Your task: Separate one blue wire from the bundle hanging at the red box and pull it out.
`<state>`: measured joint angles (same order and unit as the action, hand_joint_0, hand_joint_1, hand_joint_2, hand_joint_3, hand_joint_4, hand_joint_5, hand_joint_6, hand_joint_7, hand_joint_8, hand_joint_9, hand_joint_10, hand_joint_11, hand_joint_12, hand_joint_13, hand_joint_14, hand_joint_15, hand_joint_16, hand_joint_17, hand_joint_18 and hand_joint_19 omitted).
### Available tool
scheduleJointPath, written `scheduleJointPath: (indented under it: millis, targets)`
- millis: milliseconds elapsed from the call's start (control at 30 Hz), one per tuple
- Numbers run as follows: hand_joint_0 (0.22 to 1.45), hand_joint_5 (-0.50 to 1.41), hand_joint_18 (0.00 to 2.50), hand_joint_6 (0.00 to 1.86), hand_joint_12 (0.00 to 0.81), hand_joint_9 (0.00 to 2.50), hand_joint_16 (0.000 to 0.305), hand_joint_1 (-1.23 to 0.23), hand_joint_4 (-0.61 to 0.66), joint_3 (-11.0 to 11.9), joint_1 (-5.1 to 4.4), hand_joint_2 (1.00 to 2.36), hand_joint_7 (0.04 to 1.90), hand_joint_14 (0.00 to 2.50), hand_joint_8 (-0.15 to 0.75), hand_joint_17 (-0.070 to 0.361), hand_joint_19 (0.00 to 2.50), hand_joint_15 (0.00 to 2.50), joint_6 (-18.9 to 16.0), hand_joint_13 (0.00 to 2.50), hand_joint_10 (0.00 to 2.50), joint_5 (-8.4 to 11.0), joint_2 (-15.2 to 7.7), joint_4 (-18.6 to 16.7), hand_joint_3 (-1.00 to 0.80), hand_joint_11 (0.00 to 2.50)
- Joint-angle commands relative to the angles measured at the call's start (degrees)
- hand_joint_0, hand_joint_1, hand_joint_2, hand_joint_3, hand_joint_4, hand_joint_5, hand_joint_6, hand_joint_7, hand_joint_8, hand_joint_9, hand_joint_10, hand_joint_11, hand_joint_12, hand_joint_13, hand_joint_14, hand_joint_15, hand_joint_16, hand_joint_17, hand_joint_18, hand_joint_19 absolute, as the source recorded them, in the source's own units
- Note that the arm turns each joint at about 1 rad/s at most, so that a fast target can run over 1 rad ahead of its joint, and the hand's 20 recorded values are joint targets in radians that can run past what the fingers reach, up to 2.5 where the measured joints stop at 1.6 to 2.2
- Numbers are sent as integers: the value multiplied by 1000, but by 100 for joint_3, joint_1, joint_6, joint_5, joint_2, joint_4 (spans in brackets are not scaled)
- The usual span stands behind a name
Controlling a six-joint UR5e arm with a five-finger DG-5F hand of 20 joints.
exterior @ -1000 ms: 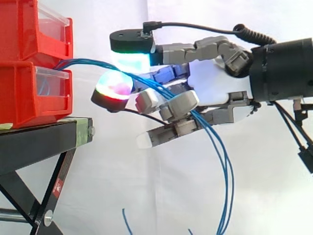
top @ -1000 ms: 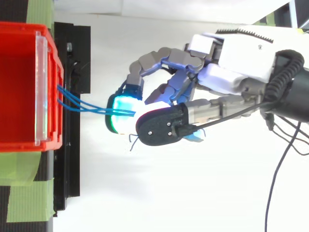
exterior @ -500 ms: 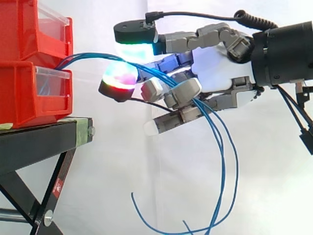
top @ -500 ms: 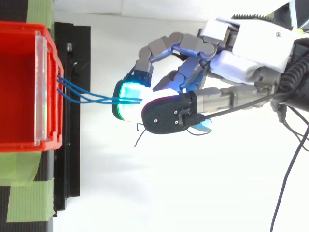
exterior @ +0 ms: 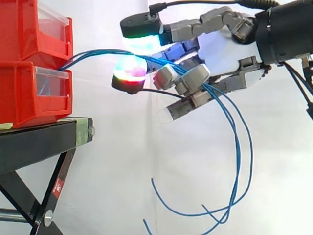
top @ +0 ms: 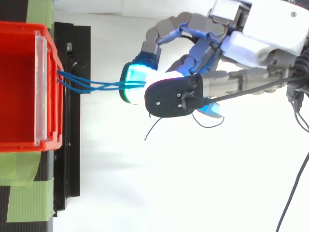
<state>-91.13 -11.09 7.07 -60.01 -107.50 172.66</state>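
A bundle of thin blue wires (exterior: pixel 93 52) comes out between the two stacked red bins (exterior: pixel 34 93) and runs right to my hand (exterior: pixel 222 49). The hand is shut on the wires: they pass between a pad glowing green-white (exterior: pixel 142 41) above and a pad glowing red (exterior: pixel 129 68) below, with the other fingers curled around them. Behind the fingers the wires hang in long loops (exterior: pixel 238 161), their free ends curling up near the bottom. In the top view the wires (top: pixel 96 86) stretch from the red bin (top: pixel 19 87) to the hand (top: pixel 260 43).
The bins sit on a black stand (exterior: pixel 44 137) with slanted legs, and green tape (top: pixel 24 198) marks its top. A white curtain hangs behind. Open space lies to the right of the stand and under the hand.
The hand has moved right and upward, away from the bins, still holding the wires. The stretch between bin and hand is longer, and the hanging loops and free ends have risen.
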Motion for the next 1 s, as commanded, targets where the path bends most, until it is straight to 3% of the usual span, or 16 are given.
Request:
scheduleJointPath:
  millis: [0,233,667,967]
  targets:
    - [608,-169,793,863,355,1270,51,-706,141,7,2,1023,906,7,345,114,429,1634,330,1601,17,33,45,13,-162,1330]
    - [615,-172,792,858,347,1246,51,-711,161,-1,2,1021,896,7,349,114,420,1629,611,1593,16,226,45,-66,-193,1306]
    - [631,-176,778,849,349,1209,50,-743,186,7,-16,1017,847,7,339,112,421,1617,690,1561,16,235,45,-453,-281,1292]
    - [629,-178,770,849,350,1199,50,-785,188,7,2,1015,843,8,344,113,423,1617,857,1557,16,226,45,-461,-310,1291]
